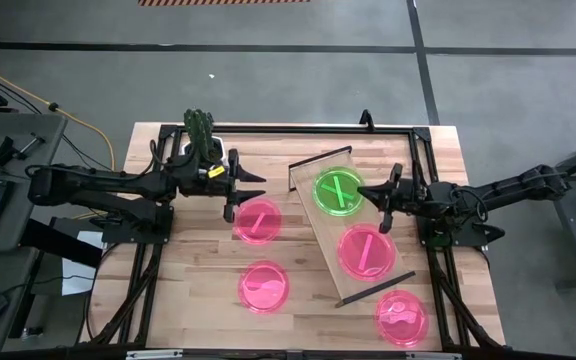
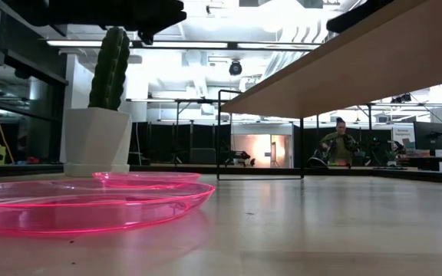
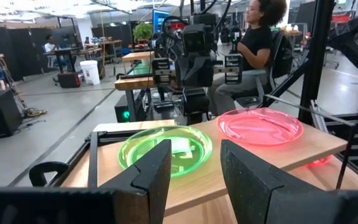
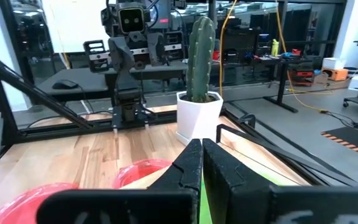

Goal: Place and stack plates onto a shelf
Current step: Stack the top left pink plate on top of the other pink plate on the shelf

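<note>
Middle of the overhead frame: a shelf [image 1: 343,228], a light plank with thin black end rails, laid on a diagonal across the counter [image 1: 178,300], probably so both arms can reach it. Two plates on it already: a green plate [image 1: 337,192] toward the upper end and a pink plate [image 1: 364,250] toward the lower end, side by side rather than stacked, so likely only the placing part of the job begun. Three more pink plates on the bare counter: one [image 1: 258,220] just left of the shelf, one [image 1: 264,286] below it in the lower middle, one [image 1: 401,317] at the lower right beyond the shelf's lower rail. Left gripper [image 1: 230,190] left of centre, above and just beside the nearest loose pink plate, jaws apart with nothing between them, seemingly poised for a pick-up. Right gripper [image 1: 380,201] right of centre at the shelf's edge, fingertips at the right edge of the green plate, jaws pressed together and holding nothing, judging by the right wrist camera; perhaps parked clear of the other arm's work. A cactus [image 1: 200,128] in a white pot at the upper left of the counter, well apart from the shelf. A seated person [image 3: 258,43] in the room beyond, upper right of the left wrist frame.
</note>
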`<state>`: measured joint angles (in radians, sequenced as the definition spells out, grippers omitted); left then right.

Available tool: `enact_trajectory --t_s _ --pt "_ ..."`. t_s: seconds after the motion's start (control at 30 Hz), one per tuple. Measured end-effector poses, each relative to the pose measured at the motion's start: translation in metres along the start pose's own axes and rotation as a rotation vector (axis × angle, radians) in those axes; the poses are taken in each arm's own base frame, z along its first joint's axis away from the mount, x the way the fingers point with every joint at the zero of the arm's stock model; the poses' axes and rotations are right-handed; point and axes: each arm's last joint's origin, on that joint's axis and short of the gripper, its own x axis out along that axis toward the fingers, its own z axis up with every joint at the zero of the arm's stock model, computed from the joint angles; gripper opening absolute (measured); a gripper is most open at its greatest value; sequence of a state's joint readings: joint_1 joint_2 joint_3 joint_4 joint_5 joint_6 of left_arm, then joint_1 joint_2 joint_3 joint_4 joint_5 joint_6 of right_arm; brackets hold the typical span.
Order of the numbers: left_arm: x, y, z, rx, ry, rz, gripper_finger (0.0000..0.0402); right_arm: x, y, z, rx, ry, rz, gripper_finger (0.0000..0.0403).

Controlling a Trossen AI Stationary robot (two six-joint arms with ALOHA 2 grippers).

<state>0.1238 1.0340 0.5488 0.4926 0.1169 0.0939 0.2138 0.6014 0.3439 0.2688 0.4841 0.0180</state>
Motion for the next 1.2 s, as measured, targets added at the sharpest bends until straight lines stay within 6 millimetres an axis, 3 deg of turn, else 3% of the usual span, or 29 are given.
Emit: enact_trajectory --t_s 0.4,0.63,0.83,1.07,1.2 --pt "-0.001 -0.002 -0.012 -0.064 0.126 -0.018 0.0129 0.000 -0.001 0.000 0.000 0.000 -0.024 0.0000" --pt "-0.002 -0.007 -0.021 -0.213 0.224 -0.053 0.0129 0.000 -0.001 0.000 0.000 0.000 -0.024 0.0000" --pt "-0.007 -0.041 -0.040 -0.242 0.458 -0.191 0.0129 0.000 -0.001 0.000 0.000 0.000 -0.025 0.0000" --pt "-0.005 -0.095 -0.074 -0.071 0.679 -0.099 0.0129 0.000 -0.001 -0.002 -0.012 0.021 -0.025 0.0000" --pt "-0.001 -0.115 -0.099 0.009 0.773 -0.045 0.0129 0.000 -0.001 -0.004 -0.020 0.037 -0.025 0.0000"
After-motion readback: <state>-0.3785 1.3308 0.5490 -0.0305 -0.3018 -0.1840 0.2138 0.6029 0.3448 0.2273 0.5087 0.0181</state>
